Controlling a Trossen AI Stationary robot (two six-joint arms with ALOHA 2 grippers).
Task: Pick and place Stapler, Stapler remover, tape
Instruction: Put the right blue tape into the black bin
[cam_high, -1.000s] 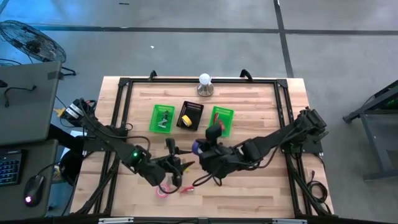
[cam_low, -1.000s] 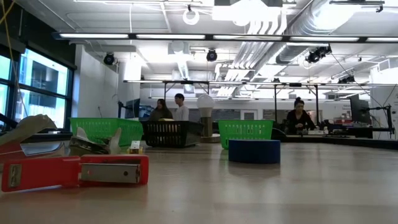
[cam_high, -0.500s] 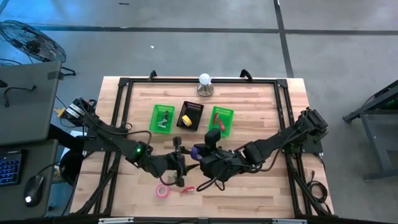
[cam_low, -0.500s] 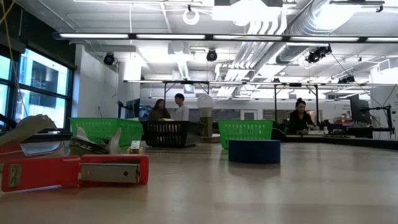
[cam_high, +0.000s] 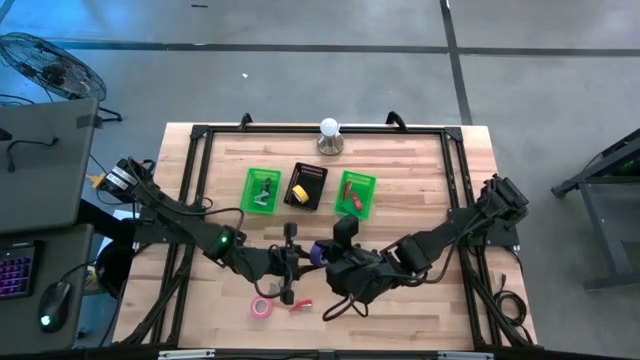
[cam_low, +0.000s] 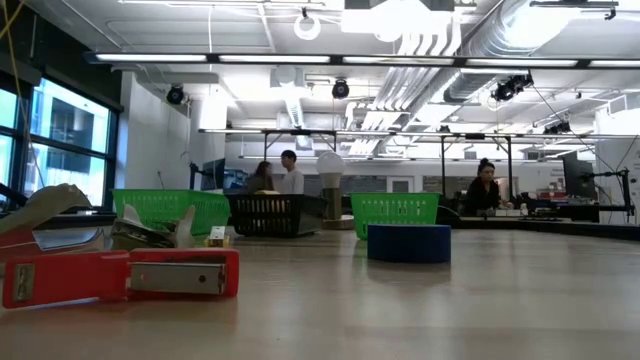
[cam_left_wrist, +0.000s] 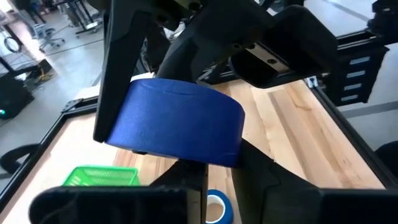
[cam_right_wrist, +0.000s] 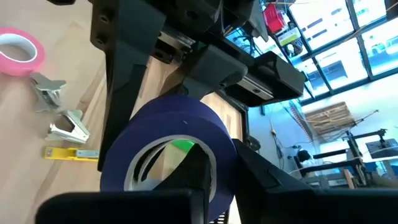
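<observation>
A purple tape roll (cam_high: 318, 250) is up off the table between my two grippers, mid-table. My right gripper (cam_high: 327, 256) is shut on it. My left gripper (cam_high: 293, 250) faces it from the left, one finger (cam_right_wrist: 124, 87) beside the roll's outer wall (cam_left_wrist: 180, 124). A blue roll (cam_low: 408, 243) lies flat on the table, also visible as the blue roll (cam_left_wrist: 217, 208) beneath the grippers. The pink roll (cam_high: 262, 307) lies flat near the near edge. A red stapler (cam_low: 120, 275) and staple removers (cam_right_wrist: 65, 127) lie on the wood. The yellow roll (cam_high: 300, 190) sits in the black basket. My right gripper pinches the purple roll's wall (cam_right_wrist: 214, 155), one finger (cam_right_wrist: 199, 168) inside the core hole and the other outside. It comes roughly level from the table's right. The roll is lifted clear and tilted on edge. My left gripper: whether its fingers touch the roll, I cannot tell.
Three baskets stand in a row toward the far edge: a green one (cam_high: 261, 190), a black one (cam_high: 306, 187) and a green one (cam_high: 356, 193) with a red stapler in it. A white bulb on a stand (cam_high: 329, 135) is behind them. A black frame (cam_high: 200, 190) borders the table.
My left gripper has moved slightly right, up to the purple roll in my right gripper. My right gripper, with the roll, has shifted slightly toward the near edge. The pink roll now shows uncovered.
</observation>
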